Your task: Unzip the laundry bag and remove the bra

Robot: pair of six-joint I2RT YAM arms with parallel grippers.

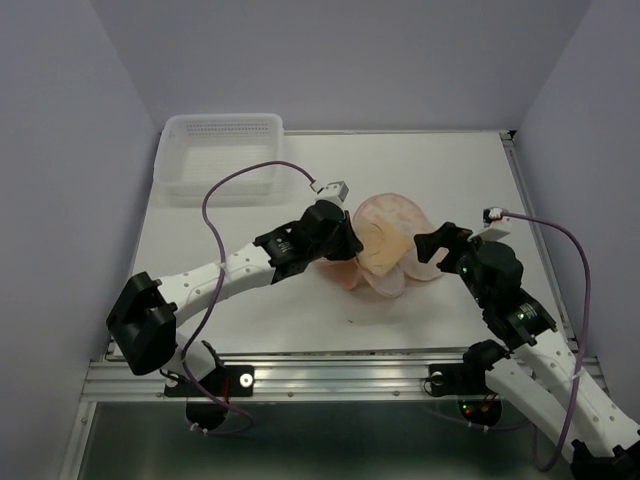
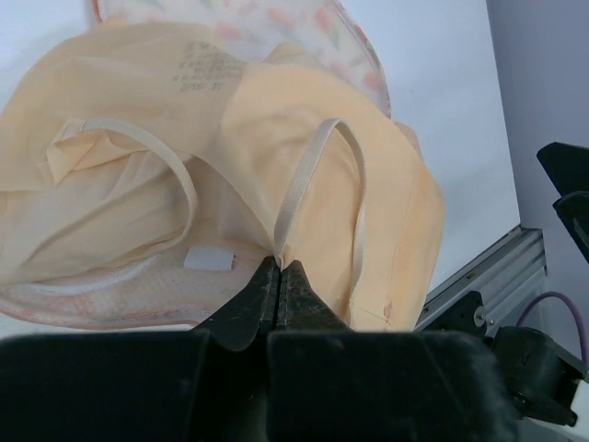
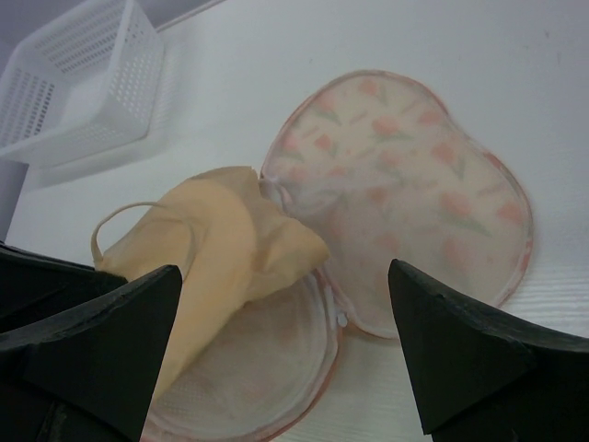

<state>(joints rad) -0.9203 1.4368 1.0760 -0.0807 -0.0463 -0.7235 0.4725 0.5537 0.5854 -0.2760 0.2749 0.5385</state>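
Left claw is clenched on the bra, gripping its strap. The bra lies half out of the laundry bag, which sits unzipped and spread open mid-bench. My judgement: lift slowly up and leftward so the cups slide clear without dragging the bag. Right claw hovers released beside the bag and could pin it. Bench is white and smooth, with a basket at rear left and plain lavender walls.

This is a robotics lab test cell: a white worktop boxed in by plain pale-violet walls, with an aluminium extrusion rail along its near edge. Two robot arms stand mounted at that rail, trailing purple cables.
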